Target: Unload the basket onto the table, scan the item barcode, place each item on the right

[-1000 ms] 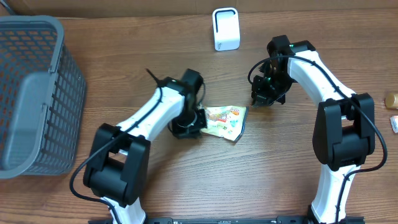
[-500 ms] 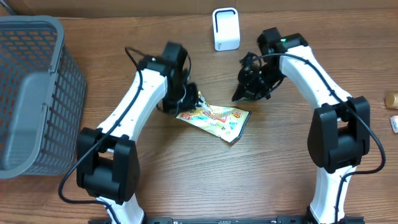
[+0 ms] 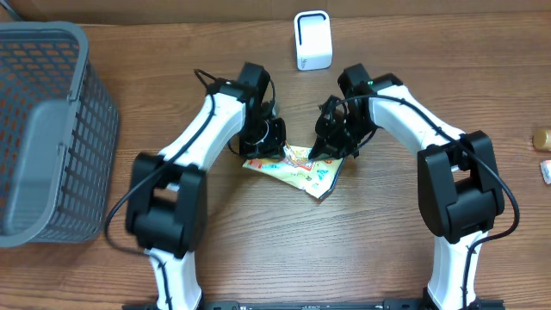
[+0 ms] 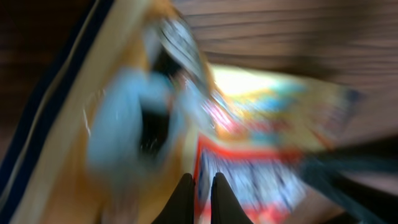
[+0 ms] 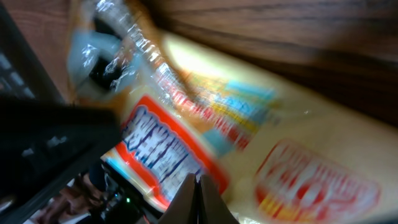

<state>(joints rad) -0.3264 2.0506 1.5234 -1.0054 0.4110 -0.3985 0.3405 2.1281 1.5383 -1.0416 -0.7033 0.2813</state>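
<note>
A colourful snack packet (image 3: 301, 170) lies on the wooden table between my two arms; it fills the blurred left wrist view (image 4: 261, 168) and the right wrist view (image 5: 280, 155). I see no barcode clearly. My left gripper (image 3: 265, 151) (image 4: 203, 186) sits at the packet's upper left corner, shut, with a sliver of the packet's edge between its fingertips. My right gripper (image 3: 324, 152) (image 5: 194, 186) is shut with nothing between its fingers, and its tips are at the packet's upper right edge. The white scanner (image 3: 312, 40) stands upright at the back of the table.
A large grey mesh basket (image 3: 52, 129) takes up the left side. Two small objects, a brown one (image 3: 542, 138) and a white one (image 3: 546, 170), lie at the table's right edge. The table's back edge runs just behind the scanner.
The packet slid left and turned as my left gripper moved up and left. Since then that gripper has shifted right over its corner. My right gripper moved left and down to the packet's edge.
</note>
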